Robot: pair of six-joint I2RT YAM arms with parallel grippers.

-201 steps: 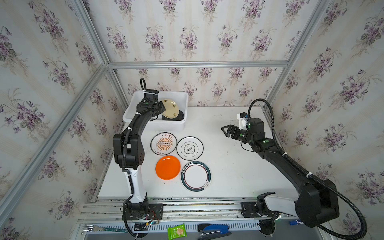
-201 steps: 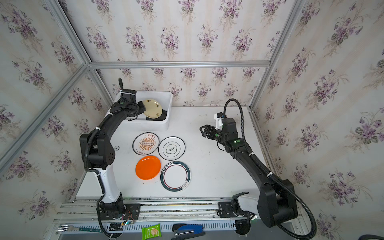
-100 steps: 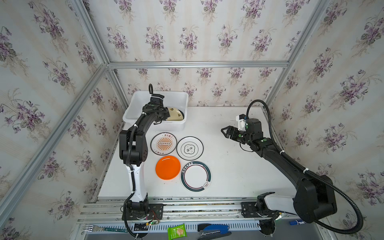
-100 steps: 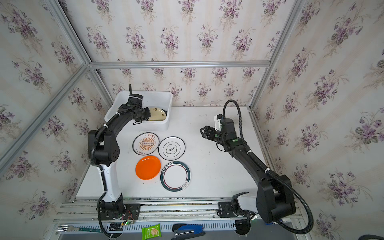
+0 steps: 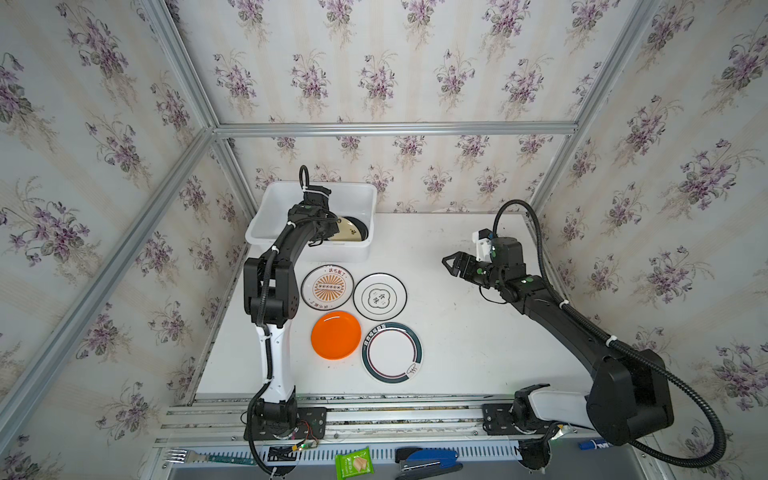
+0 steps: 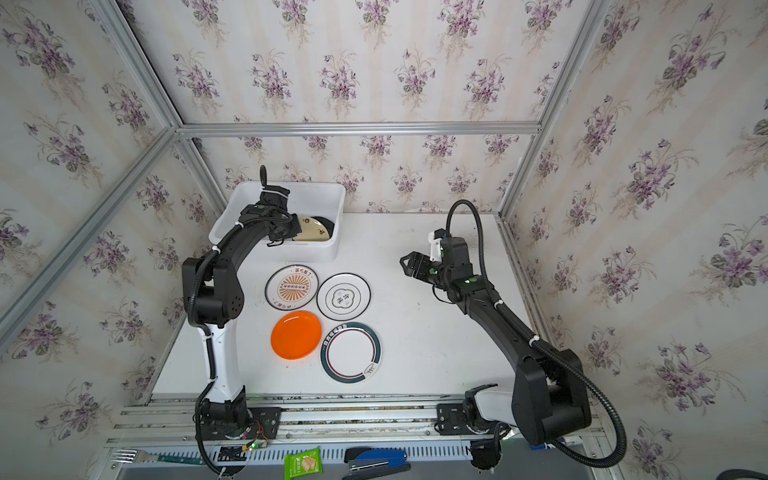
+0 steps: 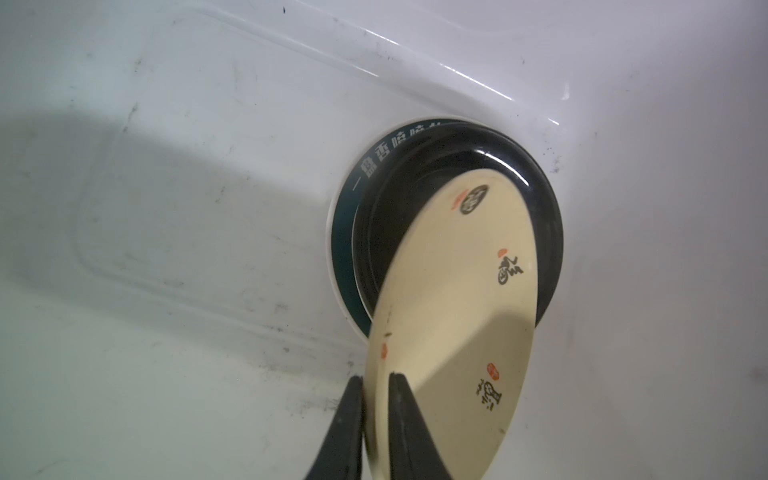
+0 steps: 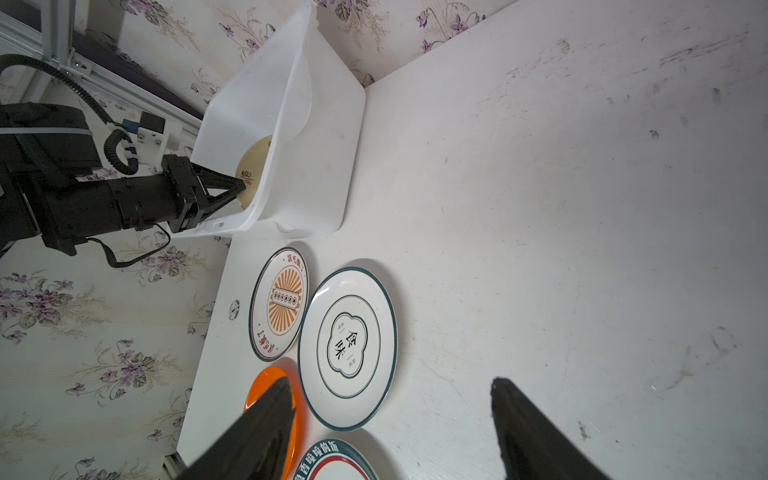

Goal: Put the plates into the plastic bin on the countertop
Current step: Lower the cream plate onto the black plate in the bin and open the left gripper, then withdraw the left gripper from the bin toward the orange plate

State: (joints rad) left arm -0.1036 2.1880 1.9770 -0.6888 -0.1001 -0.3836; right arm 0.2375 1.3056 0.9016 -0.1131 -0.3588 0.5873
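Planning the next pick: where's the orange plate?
In both top views the orange plate lies on the countertop, left of the teal-banded plate, in front of the sunburst plate.

At the left wrist you can see the cream plate's rim between the left gripper's jaws. That plate runs off the picture's edge and covers most of the black plate [image 7: 395,208] and teal-banded plate [image 7: 343,249] beneath.

Left gripper [image 6: 296,232] is down in the plastic bin [image 6: 320,195], right at the edge of a cream plate [image 6: 313,230] lying over a black plate [image 6: 329,223]. Still out on the table [image 6: 415,332]: sunburst plate [image 6: 291,287], emblem plate [image 6: 343,296], orange plate [image 6: 296,335], teal-banded plate [image 6: 351,352]. Right gripper [image 6: 408,264] hangs off to the side, jaws spread, empty.
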